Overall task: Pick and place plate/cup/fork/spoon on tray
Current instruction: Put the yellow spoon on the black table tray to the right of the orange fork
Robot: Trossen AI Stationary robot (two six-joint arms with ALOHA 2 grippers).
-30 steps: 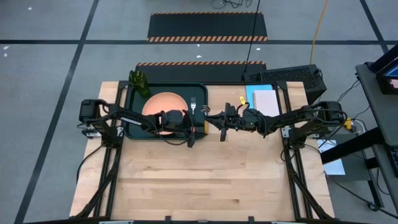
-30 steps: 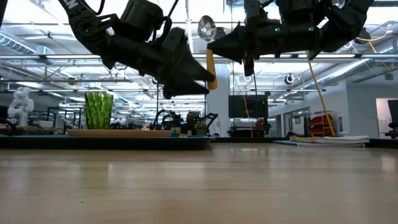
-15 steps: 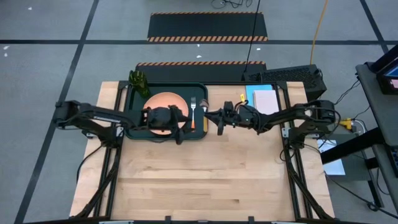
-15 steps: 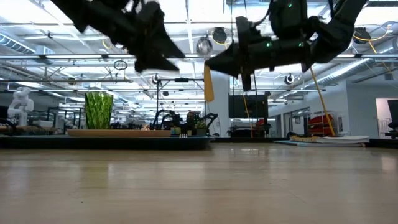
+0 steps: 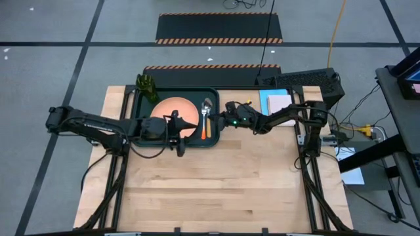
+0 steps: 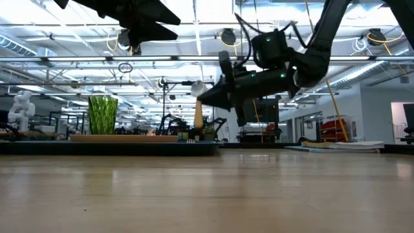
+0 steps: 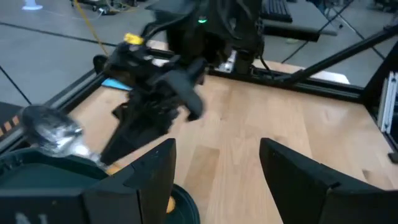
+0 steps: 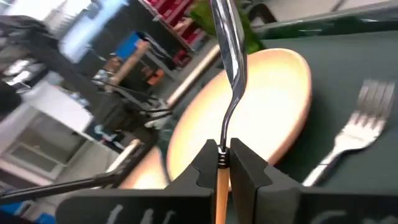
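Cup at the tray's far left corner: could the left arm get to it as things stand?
Probably yes. The left gripper is open and holds nothing, hovering over the plate, and the cup stands clear on that arm's side of the tray. The right gripper, holding the spoon, is across the tray.

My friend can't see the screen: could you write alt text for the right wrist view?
The right gripper holds the spoon by its handle, jaws shut, above the tray, beside the orange plate. The fork lies beside the plate on the dark tray.
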